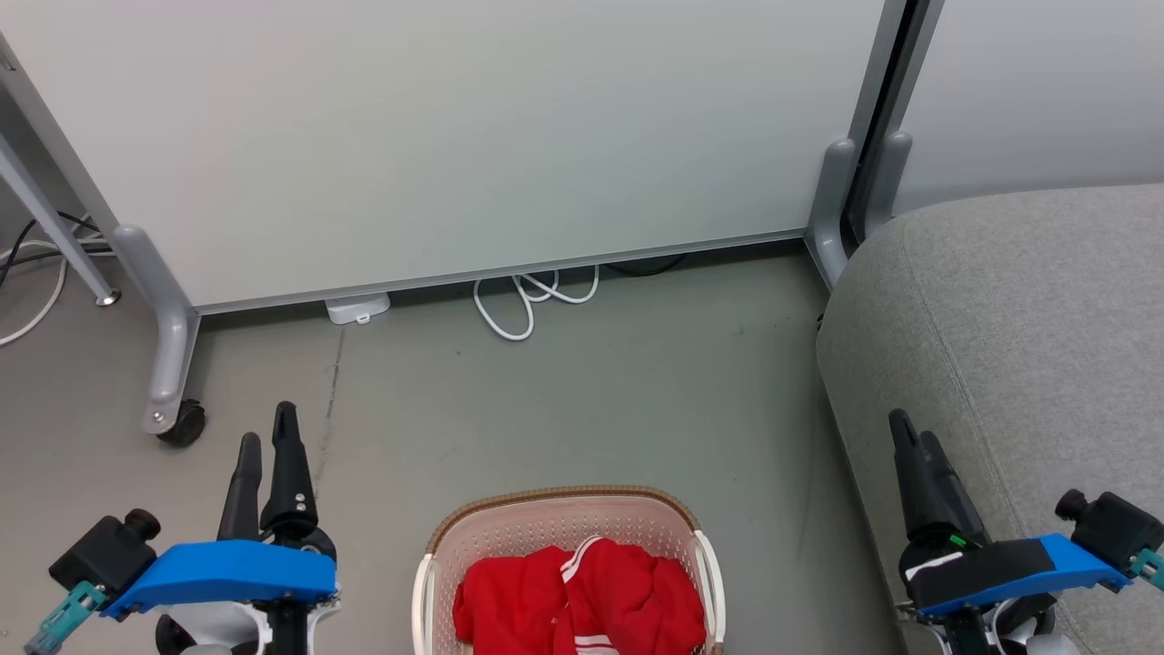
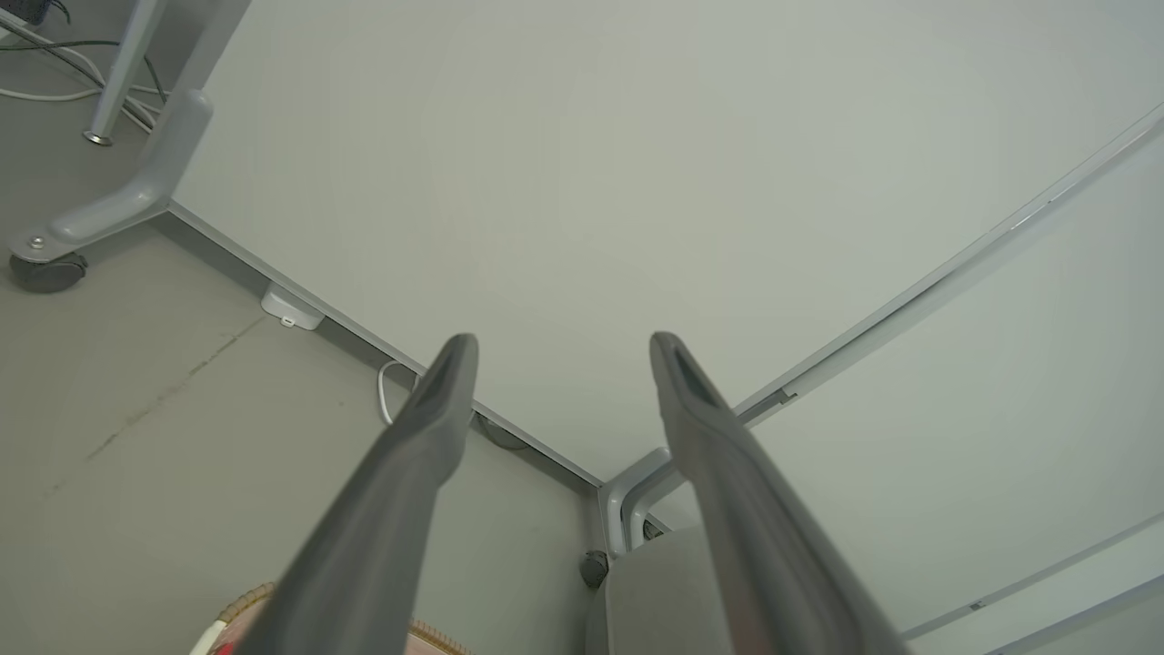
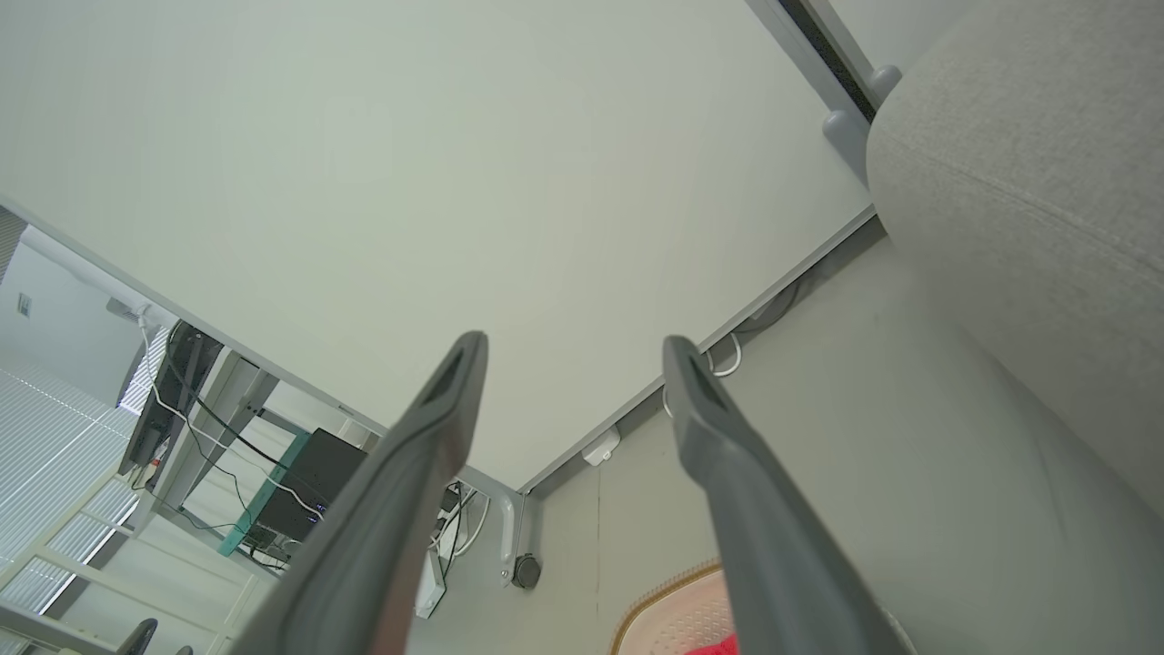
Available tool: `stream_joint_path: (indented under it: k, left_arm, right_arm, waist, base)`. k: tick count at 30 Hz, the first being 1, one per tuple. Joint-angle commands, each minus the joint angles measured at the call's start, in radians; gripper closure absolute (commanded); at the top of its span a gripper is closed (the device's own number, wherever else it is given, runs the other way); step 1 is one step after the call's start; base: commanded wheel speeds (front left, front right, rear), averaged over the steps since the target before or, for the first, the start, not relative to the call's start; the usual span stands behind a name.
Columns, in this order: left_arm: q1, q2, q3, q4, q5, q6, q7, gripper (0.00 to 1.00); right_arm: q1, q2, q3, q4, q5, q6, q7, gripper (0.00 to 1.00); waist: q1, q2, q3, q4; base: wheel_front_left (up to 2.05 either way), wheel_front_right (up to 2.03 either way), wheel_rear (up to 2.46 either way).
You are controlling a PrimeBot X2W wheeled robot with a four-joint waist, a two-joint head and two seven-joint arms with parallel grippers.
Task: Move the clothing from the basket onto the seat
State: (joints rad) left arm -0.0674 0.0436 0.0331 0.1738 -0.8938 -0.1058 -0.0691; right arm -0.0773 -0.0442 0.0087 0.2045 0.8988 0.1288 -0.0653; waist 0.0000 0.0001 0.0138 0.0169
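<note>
A cream-white perforated basket (image 1: pixel 555 523) with a brown woven rim stands on the floor at the bottom centre of the head view. Bright red clothing (image 1: pixel 582 596) with white stripes lies bunched inside it. The light grey seat (image 1: pixel 1028 327) fills the right side, beside the basket. My left gripper (image 1: pixel 268 432) hangs open left of the basket, with nothing between its fingers (image 2: pixel 436 409). My right gripper (image 1: pixel 914 432) is open over the seat's left edge, fingers (image 3: pixel 700 409) empty. The right wrist view catches a corner of the basket (image 3: pixel 673 605).
A pale partition wall (image 1: pixel 455 136) on castor feet (image 1: pixel 177 414) stands behind the basket. A white cable (image 1: pixel 527 305) loops on the floor under its lower edge, next to a small white box (image 1: pixel 357 307). Grey floor (image 1: pixel 591 400) lies between wall, basket and seat.
</note>
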Motion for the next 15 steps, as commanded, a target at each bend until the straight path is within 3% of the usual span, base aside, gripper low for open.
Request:
stream_joint_path:
  k: [1,15]
  left_arm:
    - [-0.024,0.007,-0.011,-0.019,0.053,0.003,-0.011,0.00]
    - [-0.019,0.008,-0.063,-0.009,0.285,0.013,-0.054,0.00]
  right_arm:
    - [-0.024,-0.006,0.008,-0.016,-0.047,0.001,-0.015,0.00]
    - [-0.022,-0.007,0.041,0.001,-0.249,0.002,-0.057,0.00]
  waist:
    - [0.0000,-0.0001,0.000,0.001]
    - [0.0000,-0.0001,0.003,0.004]
  base:
    - [0.00,0.00,0.00]
    - [0.00,0.00,0.00]
